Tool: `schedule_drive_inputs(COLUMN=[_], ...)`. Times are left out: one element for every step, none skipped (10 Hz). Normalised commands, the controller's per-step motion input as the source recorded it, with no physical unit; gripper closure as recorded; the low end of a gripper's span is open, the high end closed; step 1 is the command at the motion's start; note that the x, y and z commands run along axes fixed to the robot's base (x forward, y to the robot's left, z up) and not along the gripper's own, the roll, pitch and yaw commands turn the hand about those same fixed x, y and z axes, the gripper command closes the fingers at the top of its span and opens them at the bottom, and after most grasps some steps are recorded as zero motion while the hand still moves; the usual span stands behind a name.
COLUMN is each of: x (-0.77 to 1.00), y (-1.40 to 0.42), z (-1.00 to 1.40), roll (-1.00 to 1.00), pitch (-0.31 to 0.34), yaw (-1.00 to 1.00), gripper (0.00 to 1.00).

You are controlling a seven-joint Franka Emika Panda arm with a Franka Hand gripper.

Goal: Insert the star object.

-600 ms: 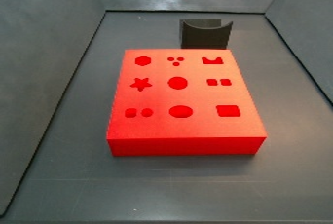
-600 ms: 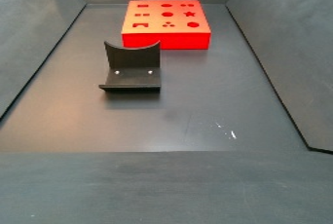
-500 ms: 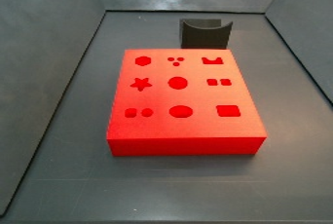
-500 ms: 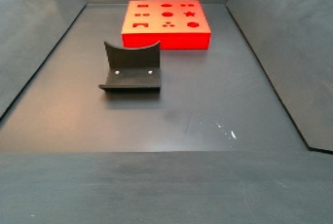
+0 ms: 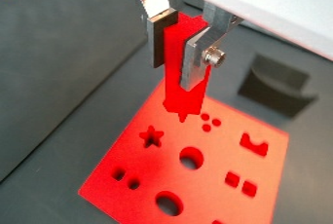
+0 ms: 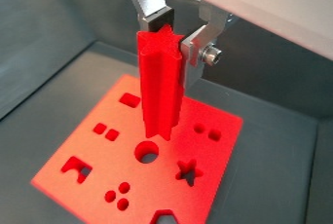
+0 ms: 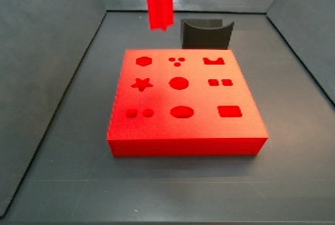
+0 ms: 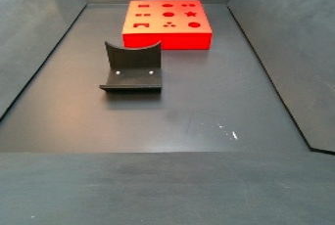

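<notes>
Your star object [image 6: 159, 82] is a slender red peg clamped between the hand's [image 6: 178, 35] silver finger plates, which grip it near its upper end. It hangs straight down from the hand, its long axis close to vertical and its free end pointing at the red block [image 6: 97, 174] below. In a side view the peg [image 7: 159, 1] shows at the upper edge of the frame, well above the block [image 7: 186, 146] and towards its far side, with clear air between its tip and the block's top face.

The relation you need to mind is the offset between that tip and the star-shaped hole [image 5: 152, 136]. In a wrist view the tip sits near the small round holes, with the star hole off to one side and lower on the block; in another wrist view the star hole [image 6: 190, 174] again lies away from the peg's line, beyond the larger round hole [image 6: 148, 153]. So, judging from these views, you are not yet over the target: you will likely need to move the hand sideways before descending, and match the star's points to the hole. How the peg's end face is turned can be read from here.

The fixture [image 7: 206, 31] stands on the tabletop [image 8: 197, 112] beyond the block, well clear of the hand.
</notes>
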Motion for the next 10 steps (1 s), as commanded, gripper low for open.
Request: schedule_drive_inputs(x=[0.0,0.13,0.03,0.0,-0.14,-0.26,-0.39,-0.36,-0.23,-0.25], y=[0.0,0.01,0.0,-0.05,-0.08,0.0,0.0,0.0,0.0,0.0], z=[-0.36,-0.35,-0.39,-0.31,-0.49,-0.55,-0.48,-0.37,-0.28,-0.27], roll=[-0.24,-0.29,-0.09,0.03,0.0,0.02,0.09,0.13,0.1,0.12], pitch=[-0.246,-0.221,-0.121,0.0,0.027,0.13,0.171,0.171,0.084,0.071], yaw=[-0.83,-0.75,-0.59,-0.24,0.0,0.0,0.0,0.0,0.0,0.0], gripper=[1.0,1.0,1.0,1.0,1.0,1.0,1.0,1.0,1.0,1.0])
